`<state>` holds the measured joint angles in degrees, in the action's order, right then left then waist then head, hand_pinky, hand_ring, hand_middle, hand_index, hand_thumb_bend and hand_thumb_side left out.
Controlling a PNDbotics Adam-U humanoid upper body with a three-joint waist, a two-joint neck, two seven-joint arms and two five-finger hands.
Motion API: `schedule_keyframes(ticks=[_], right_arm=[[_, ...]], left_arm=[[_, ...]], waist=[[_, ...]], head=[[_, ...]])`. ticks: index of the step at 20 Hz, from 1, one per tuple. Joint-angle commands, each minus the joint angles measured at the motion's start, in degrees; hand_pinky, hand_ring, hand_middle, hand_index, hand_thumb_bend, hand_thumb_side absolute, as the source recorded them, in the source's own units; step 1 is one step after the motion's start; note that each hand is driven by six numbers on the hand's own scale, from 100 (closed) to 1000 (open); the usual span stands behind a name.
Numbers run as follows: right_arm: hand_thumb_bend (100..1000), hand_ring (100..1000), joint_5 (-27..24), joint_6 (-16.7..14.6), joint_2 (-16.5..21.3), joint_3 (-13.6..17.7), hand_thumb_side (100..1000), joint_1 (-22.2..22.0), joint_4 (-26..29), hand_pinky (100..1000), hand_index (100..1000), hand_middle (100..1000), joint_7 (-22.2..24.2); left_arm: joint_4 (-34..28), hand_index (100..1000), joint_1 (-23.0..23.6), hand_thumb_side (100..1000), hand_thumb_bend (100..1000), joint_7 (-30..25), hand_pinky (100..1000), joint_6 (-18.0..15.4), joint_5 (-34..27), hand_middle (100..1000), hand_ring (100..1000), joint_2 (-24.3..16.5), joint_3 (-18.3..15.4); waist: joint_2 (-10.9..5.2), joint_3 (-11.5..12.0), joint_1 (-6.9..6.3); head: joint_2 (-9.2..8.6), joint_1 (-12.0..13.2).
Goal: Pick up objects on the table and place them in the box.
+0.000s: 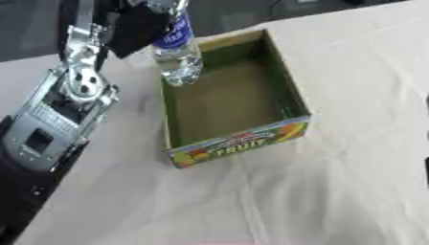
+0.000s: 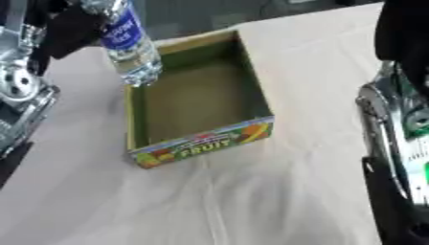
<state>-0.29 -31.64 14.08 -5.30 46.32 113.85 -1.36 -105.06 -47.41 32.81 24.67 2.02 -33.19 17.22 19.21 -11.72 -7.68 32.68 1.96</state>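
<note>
A clear water bottle [image 1: 177,50] with a blue label hangs upright over the far left corner of the box, its base about level with the rim. My left hand [image 1: 134,26], black and partly cut off by the top edge, is shut on the bottle's upper part. The open cardboard box [image 1: 289,86] has green inner walls and a printed fruit front [image 1: 239,143]; nothing shows inside it. My right arm [image 2: 398,134] stands along the right edge in the right eye view. Its hand [image 2: 404,28] is a dark shape at the top right, well away from the box.
A wrinkled white cloth [image 1: 276,201] covers the table around the box. My silver left forearm [image 1: 59,110] runs up the left side next to the box. A dark floor lies beyond the table's far edge.
</note>
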Motion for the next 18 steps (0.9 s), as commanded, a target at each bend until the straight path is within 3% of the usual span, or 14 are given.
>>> schedule_keyframes(ticks=[1, 4, 5, 8, 11, 12, 13, 14, 15, 16, 17, 18], right_arm=[[100, 877, -0.3, 0.0, 0.0, 0.0, 1000, 1.1, 0.7, 764, 928, 924, 0.4], [100, 877, -0.3, 0.1, 0.0, 0.0, 1000, 1.2, 0.7, 764, 927, 924, 0.4], [100, 877, -0.3, 0.1, 0.0, 0.0, 1000, 1.2, 0.7, 764, 927, 924, 0.5], [100, 877, -0.4, 0.2, 0.0, 0.0, 1000, 1.2, 0.7, 764, 927, 924, 0.5], [100, 879, -0.4, 0.2, 0.0, 0.0, 1000, 1.2, 0.7, 764, 927, 924, 0.6], [100, 879, -0.4, 0.2, 0.0, 0.0, 1000, 1.1, 0.7, 764, 927, 924, 0.7], [100, 879, -0.4, 0.3, 0.0, 0.0, 1000, 1.1, 0.7, 764, 928, 924, 0.7], [100, 879, -0.5, 0.3, 0.0, 0.0, 1000, 1.1, 0.7, 764, 928, 924, 0.7], [100, 880, -0.5, 0.3, 0.0, 0.0, 1000, 1.1, 0.7, 764, 928, 924, 0.7], [100, 880, -0.5, 0.3, 0.0, 0.0, 1000, 1.0, 0.7, 764, 928, 924, 0.7], [100, 881, -0.5, 0.3, 0.0, 0.0, 1000, 1.0, 0.7, 764, 928, 924, 0.8], [100, 881, -0.5, 0.4, 0.0, 0.0, 1000, 0.9, 0.7, 764, 928, 924, 0.8]], left_arm=[[-0.4, 544, -1.2, 424, 271, -0.1, 100, -0.5, 0.4, 537, 263, -0.4, -0.1], [-0.3, 594, -1.3, 475, 316, -0.5, 110, -0.7, 0.4, 576, 316, -0.3, 0.1], [-0.4, 637, -1.3, 539, 347, -0.8, 159, -0.8, 0.4, 623, 363, -0.3, 0.2], [-0.6, 672, -1.4, 585, 364, -2.1, 180, -1.1, 0.4, 656, 381, -0.3, 0.4], [-0.7, 799, -1.4, 735, 501, -3.4, 336, -1.5, 0.6, 802, 523, -0.2, 0.5], [-0.7, 799, -1.4, 735, 501, -3.8, 336, -1.7, 0.7, 802, 523, -0.2, 0.5], [-0.7, 842, -1.4, 826, 588, -4.2, 437, -2.0, 0.8, 861, 614, -0.2, 0.6], [-0.7, 842, -1.4, 826, 588, -4.6, 437, -2.3, 0.8, 861, 614, -0.2, 0.6], [-0.8, 896, -1.4, 896, 686, -4.9, 513, -2.6, 0.8, 913, 701, -0.2, 0.6], [-0.8, 911, -1.4, 906, 706, -5.2, 525, -2.9, 0.8, 925, 712, -0.2, 0.6], [-0.8, 961, -1.4, 966, 780, -5.4, 578, -3.2, 0.9, 972, 760, -0.2, 0.6], [-0.8, 961, -1.4, 966, 780, -5.7, 578, -3.5, 0.8, 972, 760, -0.2, 0.6]], waist=[[-0.9, -0.1, 0.19], [-0.83, -0.2, 0.19], [-0.82, -0.2, 0.2], [-0.82, -0.1, 0.18], [-0.76, -0.1, 0.15], [-0.74, -0.1, 0.13], [-0.71, -0.2, 0.11], [-0.69, -0.2, 0.09], [-0.68, -0.3, 0.07], [-0.67, -0.3, 0.06], [-0.67, -0.3, 0.06], [-0.66, -0.3, 0.05]], head=[[-0.68, -0.7], [-0.72, -0.8], [-0.72, -0.8], [-0.67, -0.9], [-0.43, -1.0], [-0.33, -1.0], [-0.21, -1.1], [-0.1, -1.1], [0.0, -1.2], [0.08, -1.2], [0.15, -1.2], [0.22, -1.2]])
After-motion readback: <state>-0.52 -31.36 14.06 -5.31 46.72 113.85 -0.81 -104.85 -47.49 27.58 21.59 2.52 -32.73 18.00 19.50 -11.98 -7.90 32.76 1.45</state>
